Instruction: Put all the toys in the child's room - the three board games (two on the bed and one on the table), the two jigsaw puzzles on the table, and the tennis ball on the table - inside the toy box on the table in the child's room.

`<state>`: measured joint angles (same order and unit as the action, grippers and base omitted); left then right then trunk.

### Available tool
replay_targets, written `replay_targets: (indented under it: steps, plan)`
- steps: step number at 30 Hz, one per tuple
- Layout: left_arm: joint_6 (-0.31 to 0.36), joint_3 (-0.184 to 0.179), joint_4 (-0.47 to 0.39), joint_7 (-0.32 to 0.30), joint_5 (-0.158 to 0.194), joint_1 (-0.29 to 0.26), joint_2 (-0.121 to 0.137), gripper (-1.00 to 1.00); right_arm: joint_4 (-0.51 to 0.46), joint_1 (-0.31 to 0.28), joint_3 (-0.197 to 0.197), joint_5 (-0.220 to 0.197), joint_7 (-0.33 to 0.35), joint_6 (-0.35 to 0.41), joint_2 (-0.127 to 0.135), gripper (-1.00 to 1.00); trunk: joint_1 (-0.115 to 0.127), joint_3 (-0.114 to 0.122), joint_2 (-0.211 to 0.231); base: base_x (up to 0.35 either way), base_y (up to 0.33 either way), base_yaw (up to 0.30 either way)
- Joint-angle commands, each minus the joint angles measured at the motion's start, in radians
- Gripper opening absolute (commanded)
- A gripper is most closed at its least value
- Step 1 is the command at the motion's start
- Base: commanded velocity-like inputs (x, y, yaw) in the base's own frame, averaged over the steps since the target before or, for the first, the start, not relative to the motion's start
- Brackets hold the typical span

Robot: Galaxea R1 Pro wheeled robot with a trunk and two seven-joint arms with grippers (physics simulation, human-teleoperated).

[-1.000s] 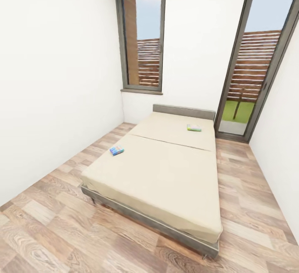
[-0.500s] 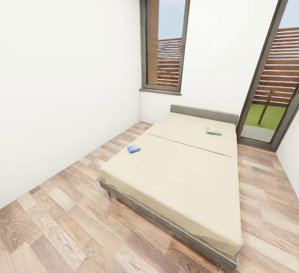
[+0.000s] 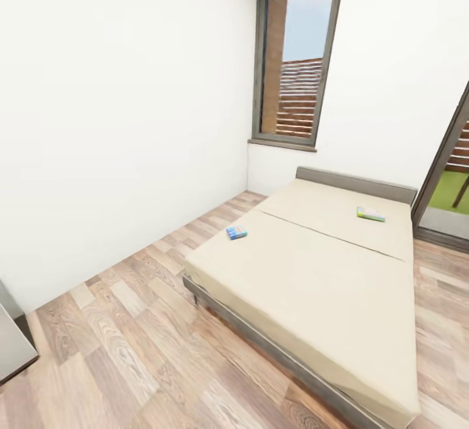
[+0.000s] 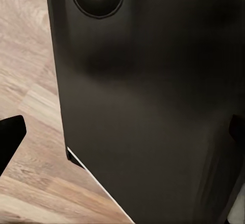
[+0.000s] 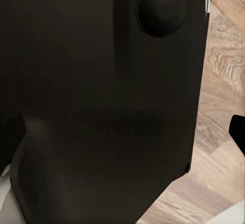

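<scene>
The bed (image 3: pixel 312 279) with its beige mattress and grey frame fills the right half of the head view. Two board games lie on it. The mostly blue one (image 3: pixel 236 232) rests near the mattress's left edge. The green-edged one (image 3: pixel 370 214) lies close to the grey headboard (image 3: pixel 355 183). In the left wrist view my left gripper (image 4: pixel 122 132) hangs open in front of my dark body panel (image 4: pixel 153 81), its fingertips (image 4: pixel 10 140) wide apart over wood floor. In the right wrist view my right gripper (image 5: pixel 122 132) is open too, both fingertips (image 5: pixel 238 128) showing. Table and toy box are out of view.
A white wall (image 3: pixel 117 122) runs along the left, with a strip of wood plank floor (image 3: pixel 130 325) between it and the bed. A grey furniture corner (image 3: pixel 13 344) juts in at the lower left. A tall dark-framed window (image 3: pixel 296 57) and a glass door (image 3: pixel 449 181) stand behind the bed.
The head view has swung left, so the bed and window sit further right in the picture, and a grey corner has come in at the lower left. The two games lie as before.
</scene>
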<state>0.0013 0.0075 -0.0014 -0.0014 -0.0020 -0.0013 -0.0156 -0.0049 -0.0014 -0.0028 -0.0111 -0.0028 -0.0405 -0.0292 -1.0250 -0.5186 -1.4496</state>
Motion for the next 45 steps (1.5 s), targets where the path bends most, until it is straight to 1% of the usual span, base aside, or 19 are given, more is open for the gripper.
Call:
replay_targets:
  steps: [1,6,11,16,45]
  plan:
    - [0.000,-0.003,0.000,0.000,-0.001,0.000,0.000,1.00,0.000,0.000,0.000,-0.001,-0.001,-0.003,0.000,1.00,0.000,-0.001,0.000,0.000,0.000,0.292]
    - [0.000,-0.006,0.000,0.000,-0.002,0.000,0.000,1.00,0.000,0.000,0.000,-0.001,0.000,-0.005,-0.001,1.00,0.000,-0.001,0.000,0.000,0.000,0.292]
    - [0.001,-0.010,0.000,0.000,-0.003,0.000,0.003,1.00,0.000,0.000,0.000,-0.001,0.000,-0.038,0.000,1.00,0.000,-0.001,0.000,0.000,0.000,0.292]
    - [0.002,-0.013,0.000,-0.001,-0.004,0.000,0.005,1.00,0.000,0.000,0.000,-0.001,-0.001,-0.050,-0.001,1.00,0.000,-0.001,0.000,0.000,0.000,0.292]
    - [0.000,-0.012,0.000,-0.002,-0.004,0.000,0.009,1.00,0.000,0.000,0.000,-0.001,0.000,-0.053,-0.003,1.00,0.000,-0.001,0.000,0.000,0.000,0.292]
